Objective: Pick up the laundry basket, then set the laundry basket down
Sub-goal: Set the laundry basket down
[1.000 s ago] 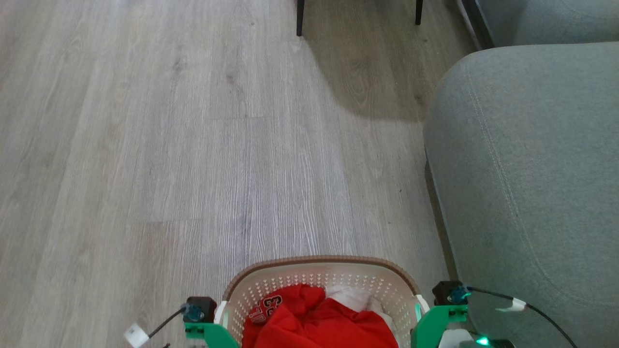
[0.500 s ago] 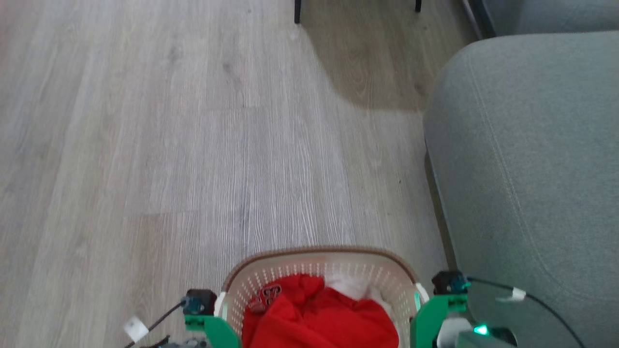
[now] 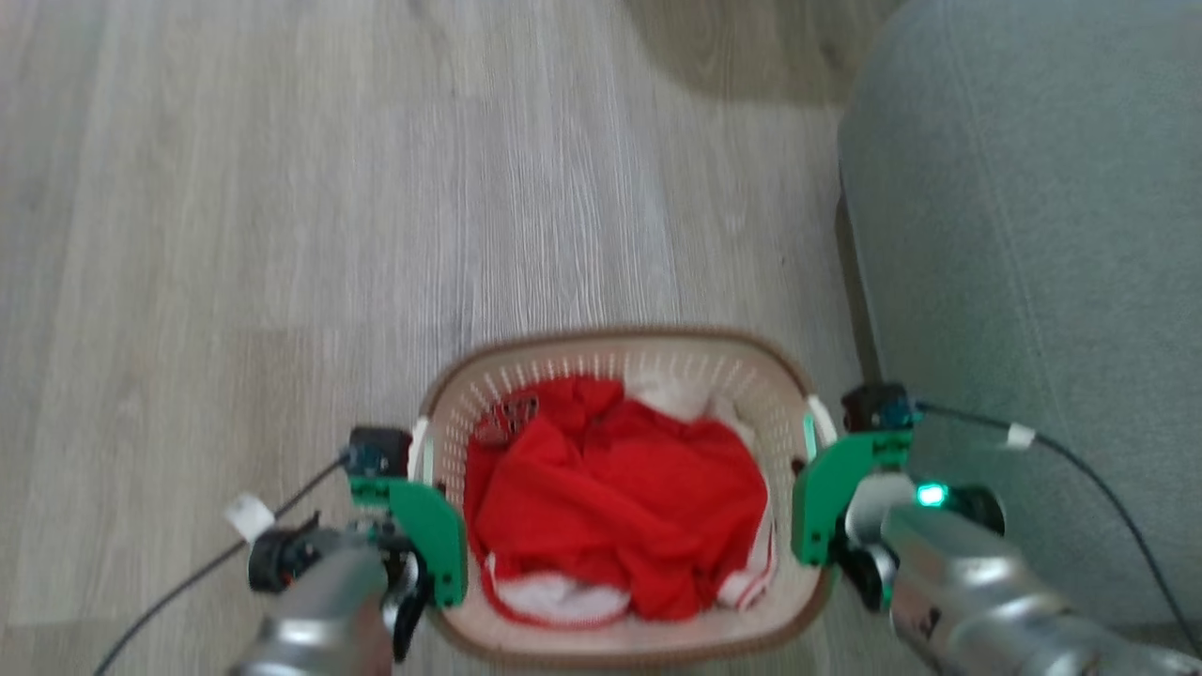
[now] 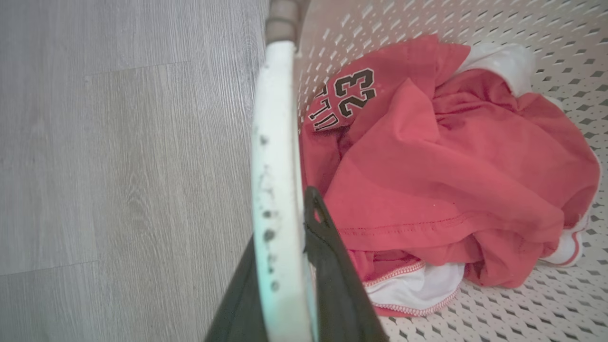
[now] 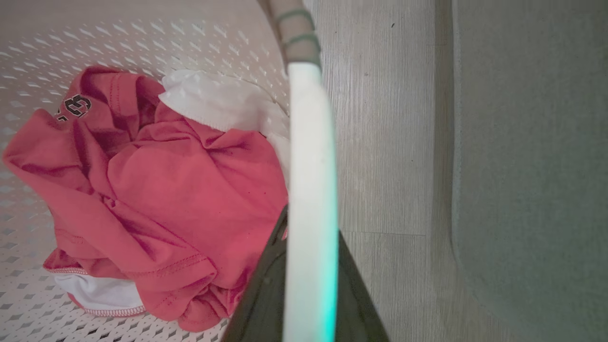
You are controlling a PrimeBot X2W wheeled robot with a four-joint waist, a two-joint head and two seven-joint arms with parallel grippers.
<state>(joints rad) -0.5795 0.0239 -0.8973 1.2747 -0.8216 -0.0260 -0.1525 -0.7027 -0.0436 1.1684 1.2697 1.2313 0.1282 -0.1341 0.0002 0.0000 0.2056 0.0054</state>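
Head camera has tipped down since the earlier frames. The laundry basket (image 3: pixel 601 361), cut off by the bottom edge then, now sits whole at lower centre with both forearms showing. Cannot tell whether the basket itself moved.

- Contents: red and white clothes (image 3: pixel 610 488), heaped loosely below the rim.
- Left gripper (image 4: pixel 280 228): pinching the left handle (image 4: pixel 275 142), one finger inside the wall and one outside.
- Right gripper (image 5: pixel 308 237): clamped on the right handle (image 5: pixel 311 142) in the same way.
- Surroundings: wood floor (image 3: pixel 282 235) at left and top of frame, grey sofa (image 3: pixel 1014 235) just beside the right handle.
- Cannot tell whether the base is off the floor.

Judgement: carry or lower phase. Move both arms together at equal height so the rim stays level. Hold the squeeze until the base rests flat. Keep clear of the sofa edge.
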